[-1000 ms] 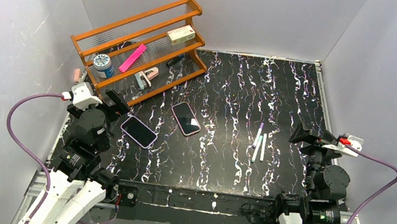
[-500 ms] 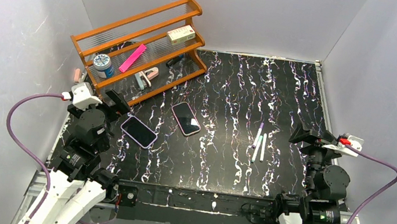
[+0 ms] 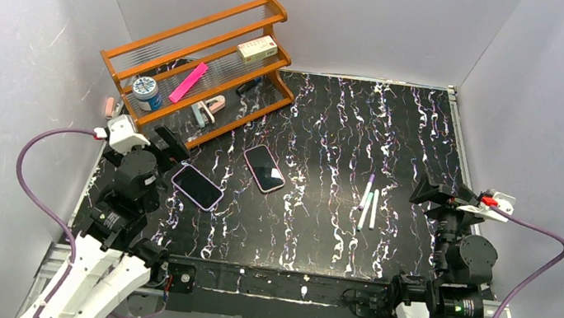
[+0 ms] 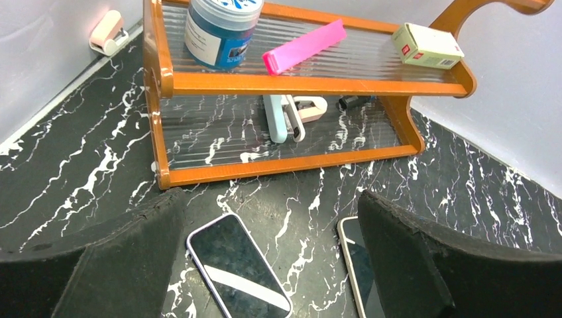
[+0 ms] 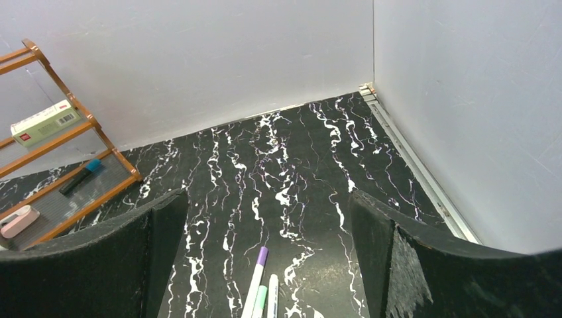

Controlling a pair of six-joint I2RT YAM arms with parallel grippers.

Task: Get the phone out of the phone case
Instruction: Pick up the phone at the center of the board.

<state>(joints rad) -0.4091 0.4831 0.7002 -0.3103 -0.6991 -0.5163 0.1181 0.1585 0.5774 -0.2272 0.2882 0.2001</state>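
Note:
Two phones lie face up on the black marble table. One, in a lilac case (image 3: pixel 196 186), is nearest my left gripper (image 3: pixel 164 148). The other, with a pale pinkish rim (image 3: pixel 264 167), lies to its right. In the left wrist view the lilac-cased phone (image 4: pixel 238 275) lies between my open fingers, below the gripper (image 4: pixel 270 202). The second phone (image 4: pixel 358 271) is half hidden behind the right finger. My right gripper (image 3: pixel 430 193) is open and empty at the right side, also in its wrist view (image 5: pixel 266 199).
An orange wooden rack (image 3: pixel 280 17) stands at the back left with a blue jar (image 3: pixel 146 92), a pink bar (image 3: pixel 189 82), a small box (image 3: pixel 257 48) and a stapler (image 3: pixel 208 107). Three pens (image 3: pixel 368 200) lie to the left of the right gripper (image 5: pixel 260 285).
My left arm has shifted slightly forward and to the right, toward the lilac-cased phone. The right arm and both phones have not moved.

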